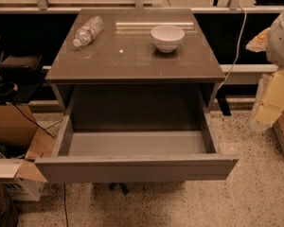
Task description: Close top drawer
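The top drawer of a grey cabinet is pulled far out toward me. Its plain flat front panel is nearest me, and the deep box behind it shows a bare pale grey floor with nothing inside. My gripper is in view. It shows as a white rounded shape at the right edge, well apart from the drawer. The fronts below the drawer are hidden by it.
A clear plastic bottle lies on the cabinet top at the back left, and a white bowl stands at the back right. Open cardboard boxes and cables sit on the floor at left. Pale yellow padded parts of my gripper hang at right.
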You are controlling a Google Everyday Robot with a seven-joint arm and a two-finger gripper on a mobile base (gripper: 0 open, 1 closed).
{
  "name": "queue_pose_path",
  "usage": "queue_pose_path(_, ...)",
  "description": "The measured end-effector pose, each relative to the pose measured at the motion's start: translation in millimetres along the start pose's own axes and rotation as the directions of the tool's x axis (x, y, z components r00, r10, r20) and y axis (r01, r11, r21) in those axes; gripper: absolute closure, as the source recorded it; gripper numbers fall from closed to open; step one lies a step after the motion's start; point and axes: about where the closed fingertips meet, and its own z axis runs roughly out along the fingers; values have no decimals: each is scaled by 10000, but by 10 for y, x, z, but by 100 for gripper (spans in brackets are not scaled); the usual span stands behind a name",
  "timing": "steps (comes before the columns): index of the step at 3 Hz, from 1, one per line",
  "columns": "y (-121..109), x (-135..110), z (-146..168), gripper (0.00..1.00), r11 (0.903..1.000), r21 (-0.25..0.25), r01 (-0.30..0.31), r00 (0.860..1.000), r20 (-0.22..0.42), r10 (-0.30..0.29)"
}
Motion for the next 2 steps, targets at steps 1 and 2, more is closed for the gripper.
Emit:
queue_pose_path(1, 0, 0, 0, 0, 10000, 0, 0, 10000, 0, 0)
queue_pose_path(2, -5, -9, -17, 10, 10000, 74, 6, 10000, 22, -7)
